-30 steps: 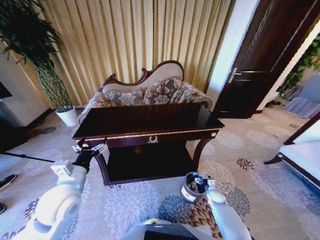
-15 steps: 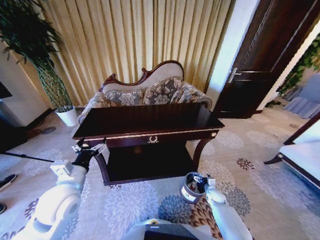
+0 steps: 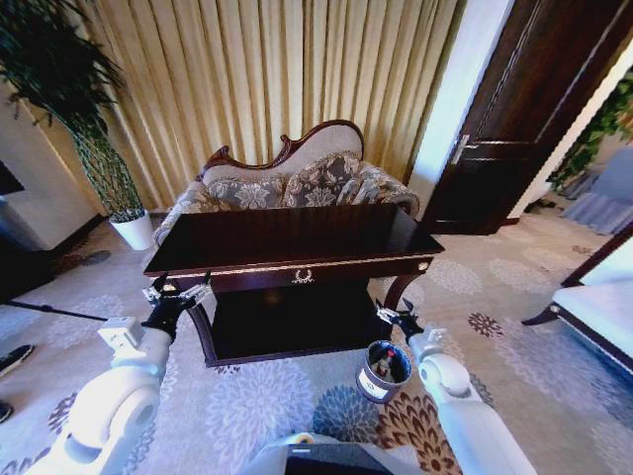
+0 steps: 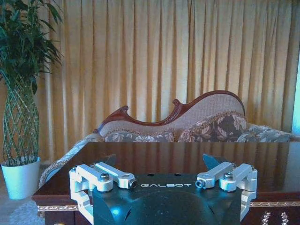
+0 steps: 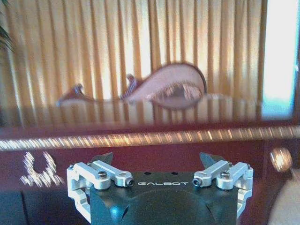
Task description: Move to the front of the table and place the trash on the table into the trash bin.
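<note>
Right, from the head camera I see the table (image 3: pixel 297 242) straight ahead, its long axis running left to right across my view, gold emblem on the front rail facing me. The trash bin (image 3: pixel 383 369) stands upright on the patterned carpet (image 3: pixel 267 396) near the table's right front leg, its mouth up, with something red inside it. My right gripper (image 3: pixel 396 317) is rising well above the bin, fingers spread and holding nothing. My left gripper (image 3: pixel 178 289) hangs by the table's left front corner, also spread and empty.

On the left wrist camera, the left gripper (image 4: pixel 158 164) has its jaws apart, higher than the glossy tabletop (image 4: pixel 187 157), facing the sofa (image 4: pixel 187 119) and curtains (image 4: pixel 154 56).

On the right wrist camera, the right gripper (image 5: pixel 155 161) is likewise released, pointing at the table's front rail (image 5: pixel 154 138) with its gold trim.
</note>
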Robot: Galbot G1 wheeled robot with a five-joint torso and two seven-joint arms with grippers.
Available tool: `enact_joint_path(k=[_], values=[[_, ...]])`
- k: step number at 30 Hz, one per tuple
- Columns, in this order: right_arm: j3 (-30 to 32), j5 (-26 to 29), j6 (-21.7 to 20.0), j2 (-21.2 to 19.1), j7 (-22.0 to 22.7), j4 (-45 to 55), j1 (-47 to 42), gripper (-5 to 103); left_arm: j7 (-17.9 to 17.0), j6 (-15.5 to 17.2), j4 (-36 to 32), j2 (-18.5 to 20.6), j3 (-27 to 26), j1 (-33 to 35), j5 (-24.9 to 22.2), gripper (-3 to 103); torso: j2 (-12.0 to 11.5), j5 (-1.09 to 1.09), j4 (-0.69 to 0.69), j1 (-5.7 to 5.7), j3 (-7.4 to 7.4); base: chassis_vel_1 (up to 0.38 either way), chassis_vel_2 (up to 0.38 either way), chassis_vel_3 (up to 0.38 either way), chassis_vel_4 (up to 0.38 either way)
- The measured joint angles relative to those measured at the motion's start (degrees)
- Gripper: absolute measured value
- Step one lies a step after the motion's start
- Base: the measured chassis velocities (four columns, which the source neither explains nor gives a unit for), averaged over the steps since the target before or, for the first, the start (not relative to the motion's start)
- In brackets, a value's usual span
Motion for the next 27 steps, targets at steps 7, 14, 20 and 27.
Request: enact_joint_path(k=[7,14,20,27], values=[[-0.1,0.1,-4.4,-0.7,2.0,10.7,0.1,100,-1.4,2.6,-2.1,-2.0,-1.5,1.6,-0.5,100,0.0,-0.01,0.02,0.0,0.0,0.0,0.0,0.0,0.0],[0.0,0.6,-8.7,-1.9,2.7,16.9,-0.9,100,-1.4,3.0,-2.3,-1.6,-2.9,2.3,-0.7,100,0.0,-0.01,0.01,0.0,0.0,0.0,0.0,0.0,0.0],[0.4,0.8,-9.5,-2.2,2.7,18.2,-2.2,100,-1.4,3.0,-2.4,-0.7,-2.6,2.3,-0.7,100,0.0,0.0,0.0,0.0,0.0,0.0,0.0,0.0,0.0],[0.7,0.7,-9.3,-2.1,2.6,18.4,-2.9,100,-1.3,3.0,-2.4,-0.7,-2.6,2.6,-0.7,100,0.0,0.0,0.01,0.02,0.01,0.03,-0.026,-0.024,0.037]])
